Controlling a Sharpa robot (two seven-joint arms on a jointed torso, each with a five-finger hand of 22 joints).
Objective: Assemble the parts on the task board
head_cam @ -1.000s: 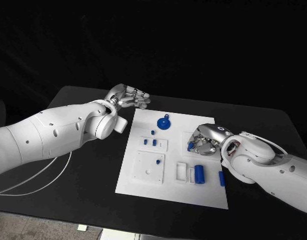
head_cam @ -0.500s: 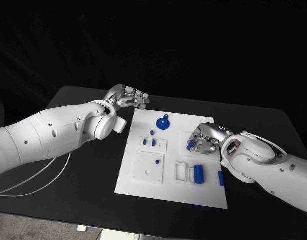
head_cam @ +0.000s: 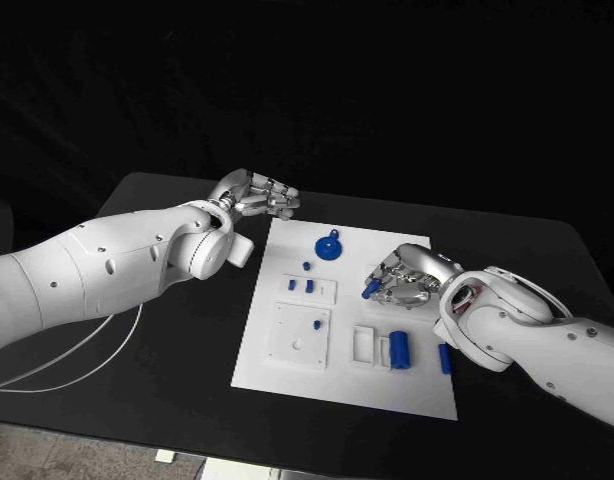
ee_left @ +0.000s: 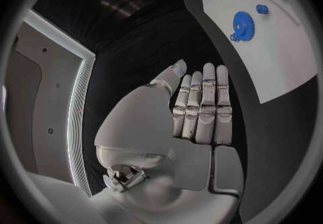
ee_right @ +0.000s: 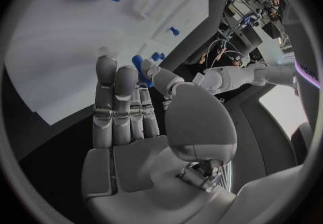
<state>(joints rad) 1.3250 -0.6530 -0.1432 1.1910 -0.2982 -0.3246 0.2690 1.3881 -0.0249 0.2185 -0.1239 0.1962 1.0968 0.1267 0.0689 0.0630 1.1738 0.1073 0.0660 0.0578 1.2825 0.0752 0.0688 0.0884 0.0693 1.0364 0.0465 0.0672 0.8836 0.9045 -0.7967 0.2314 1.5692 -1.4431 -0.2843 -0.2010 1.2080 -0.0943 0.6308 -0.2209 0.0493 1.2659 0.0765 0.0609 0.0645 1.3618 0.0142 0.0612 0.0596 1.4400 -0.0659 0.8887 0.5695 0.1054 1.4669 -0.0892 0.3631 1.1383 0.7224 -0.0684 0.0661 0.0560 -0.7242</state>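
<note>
While your right hand pinches a small blue part over the task board, toward 3 o'clock from its centre, your left hand waits with fingers apart and holds nothing, just off the board's corner at 11 o'clock. I judge the part can slip or tilt, because the pinch is thin, and then it will miss its socket. The blue gear lies at 12 o'clock.
</note>
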